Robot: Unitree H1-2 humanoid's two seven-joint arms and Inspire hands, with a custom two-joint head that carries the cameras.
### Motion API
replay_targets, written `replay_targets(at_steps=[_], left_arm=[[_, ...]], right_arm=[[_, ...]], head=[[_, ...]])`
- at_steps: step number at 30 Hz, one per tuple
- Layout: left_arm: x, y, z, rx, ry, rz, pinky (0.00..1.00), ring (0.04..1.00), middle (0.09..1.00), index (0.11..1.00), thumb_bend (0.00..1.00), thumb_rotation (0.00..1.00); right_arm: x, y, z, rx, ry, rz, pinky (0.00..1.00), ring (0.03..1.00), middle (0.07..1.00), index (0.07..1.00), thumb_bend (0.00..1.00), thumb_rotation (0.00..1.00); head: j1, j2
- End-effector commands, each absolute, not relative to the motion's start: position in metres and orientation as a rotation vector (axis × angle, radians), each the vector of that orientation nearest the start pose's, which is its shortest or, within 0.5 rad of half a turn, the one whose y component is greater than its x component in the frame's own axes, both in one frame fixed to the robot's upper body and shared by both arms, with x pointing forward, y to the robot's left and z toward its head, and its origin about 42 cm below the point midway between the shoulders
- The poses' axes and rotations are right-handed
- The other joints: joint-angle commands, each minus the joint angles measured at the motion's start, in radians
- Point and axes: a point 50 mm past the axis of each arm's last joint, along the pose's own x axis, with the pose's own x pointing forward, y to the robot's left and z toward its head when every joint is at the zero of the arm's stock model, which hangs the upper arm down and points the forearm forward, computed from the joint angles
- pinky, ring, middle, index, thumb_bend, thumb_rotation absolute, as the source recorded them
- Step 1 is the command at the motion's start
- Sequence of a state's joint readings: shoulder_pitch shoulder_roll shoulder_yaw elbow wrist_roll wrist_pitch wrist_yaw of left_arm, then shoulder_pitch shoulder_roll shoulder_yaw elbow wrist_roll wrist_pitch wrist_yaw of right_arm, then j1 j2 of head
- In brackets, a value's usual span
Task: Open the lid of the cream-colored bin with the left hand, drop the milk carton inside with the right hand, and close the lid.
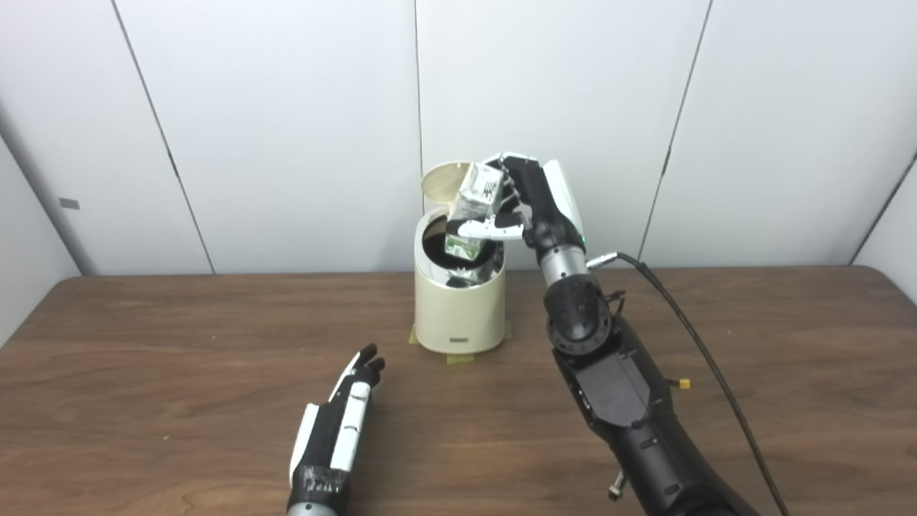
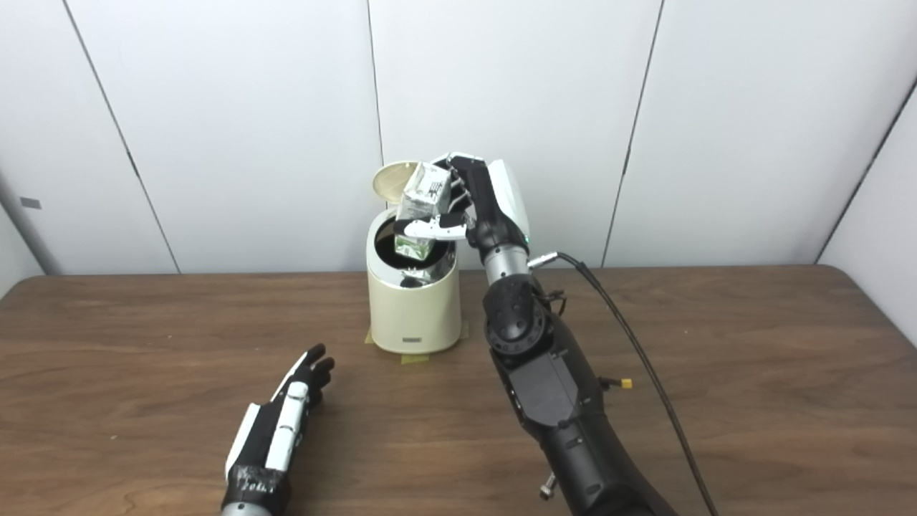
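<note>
**Carton poised over the open bin**

Left eye view shows the right hand (image 1: 534, 204) closed on the milk carton (image 1: 474, 211), thumb across its front face and fingers (image 1: 510, 188) wrapped behind it, gripping at about mid-height. The carton hangs tilted, its green lower end dipping into the mouth of the cream-colored bin (image 1: 459, 308), its top leaning back toward the palm. It looks like light, thin paperboard: stiff along the edges, likely to dent on the flat faces, so a hold across two opposite faces near the middle suits it, and a gentle squeeze should be enough. Its coated surface may be a little slippery.

The bin's round lid (image 1: 443, 183) stands raised behind the opening, just beside the carton. The dark interior and shiny inner rim show below it. The bin stands on the wooden worktop (image 1: 179, 344), with tape at its base.

Well apart, the left hand (image 1: 342, 423) rests low over the worktop, fingers stretched out and holding nothing.
</note>
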State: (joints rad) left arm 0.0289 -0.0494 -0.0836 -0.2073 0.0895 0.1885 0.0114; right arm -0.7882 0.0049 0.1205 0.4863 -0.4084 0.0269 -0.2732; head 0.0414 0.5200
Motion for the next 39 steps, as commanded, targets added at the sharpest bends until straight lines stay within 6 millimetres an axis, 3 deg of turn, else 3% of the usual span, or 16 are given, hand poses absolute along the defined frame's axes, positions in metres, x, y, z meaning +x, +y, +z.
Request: replay_targets(at_steps=[1, 15, 17, 18, 21, 22, 23, 24, 26, 29, 33, 39], left_arm=[[0.277, 0.168, 0.148, 0.021, -0.07, -0.049, 0.97, 0.94, 0.921, 0.945, 0.52, 0.95], [0.273, 0.167, 0.153, 0.007, -0.081, -0.049, 0.97, 0.941, 0.929, 0.955, 0.52, 0.93], [0.273, 0.167, 0.153, 0.005, -0.083, -0.05, 0.97, 0.945, 0.928, 0.956, 0.51, 0.94], [0.274, 0.167, 0.152, 0.004, -0.085, -0.048, 0.96, 0.94, 0.925, 0.954, 0.51, 0.93], [0.273, 0.167, 0.152, -0.013, -0.088, -0.046, 0.95, 0.936, 0.922, 0.949, 0.52, 0.91], [0.273, 0.167, 0.152, -0.022, -0.09, -0.049, 0.95, 0.934, 0.922, 0.948, 0.51, 0.9], [0.273, 0.167, 0.152, -0.03, -0.092, -0.053, 0.95, 0.935, 0.924, 0.948, 0.51, 0.9], [0.273, 0.167, 0.152, -0.034, -0.092, -0.054, 0.95, 0.936, 0.925, 0.946, 0.51, 0.9], [0.272, 0.166, 0.153, -0.04, -0.089, -0.053, 0.95, 0.931, 0.922, 0.941, 0.51, 0.89], [0.27, 0.166, 0.156, -0.045, -0.086, -0.051, 0.95, 0.932, 0.922, 0.938, 0.49, 0.88], [0.268, 0.167, 0.157, -0.057, -0.089, -0.039, 0.94, 0.929, 0.921, 0.941, 0.44, 0.91], [0.267, 0.168, 0.159, -0.058, -0.112, -0.027, 0.94, 0.921, 0.921, 0.939, 0.42, 0.97]], right_arm=[[0.498, -0.102, 0.313, -0.44, -0.527, -0.064, 0.3, 0.402, 0.511, 0.515, 0.5, 0.0], [0.496, -0.105, 0.306, -0.48, -0.587, -0.03, 0.3, 0.413, 0.523, 0.513, 0.5, 0.0], [0.495, -0.106, 0.304, -0.525, -0.577, 0.0, 0.38, 0.419, 0.531, 0.506, 0.51, 0.0], [0.495, -0.106, 0.303, -0.546, -0.571, 0.012, 0.45, 0.495, 0.523, 0.487, 0.52, 0.0], [0.495, -0.107, 0.301, -0.571, -0.549, 0.039, 0.53, 0.602, 0.633, 0.493, 0.52, 0.12], [0.495, -0.106, 0.3, -0.581, -0.529, 0.047, 0.57, 0.635, 0.655, 0.561, 0.72, 0.12], [0.495, -0.106, 0.299, -0.592, -0.512, 0.052, 0.62, 0.671, 0.68, 0.605, 0.83, 0.13], [0.495, -0.106, 0.299, -0.603, -0.501, 0.054, 0.67, 0.705, 0.7, 0.636, 0.9, 0.15], [0.493, -0.106, 0.297, -0.621, -0.495, 0.052, 0.7, 0.733, 0.717, 0.654, 0.94, 0.15], [0.491, -0.106, 0.296, -0.627, -0.494, 0.052, 0.72, 0.754, 0.734, 0.661, 0.94, 0.17], [0.491, -0.106, 0.295, -0.62, -0.484, 0.059, 0.73, 0.757, 0.725, 0.662, 0.89, 0.28], [0.49, -0.106, 0.294, -0.617, -0.478, 0.064, 0.71, 0.749, 0.725, 0.666, 0.87, 0.3]], head=[[0.003, 0.002], [0.006, 0.017], [0.008, 0.019], [0.008, 0.019], [0.011, 0.023], [0.011, 0.023], [0.011, 0.023], [0.011, 0.023], [0.009, 0.025], [0.007, 0.028], [0.005, 0.032], [0.006, 0.036]])
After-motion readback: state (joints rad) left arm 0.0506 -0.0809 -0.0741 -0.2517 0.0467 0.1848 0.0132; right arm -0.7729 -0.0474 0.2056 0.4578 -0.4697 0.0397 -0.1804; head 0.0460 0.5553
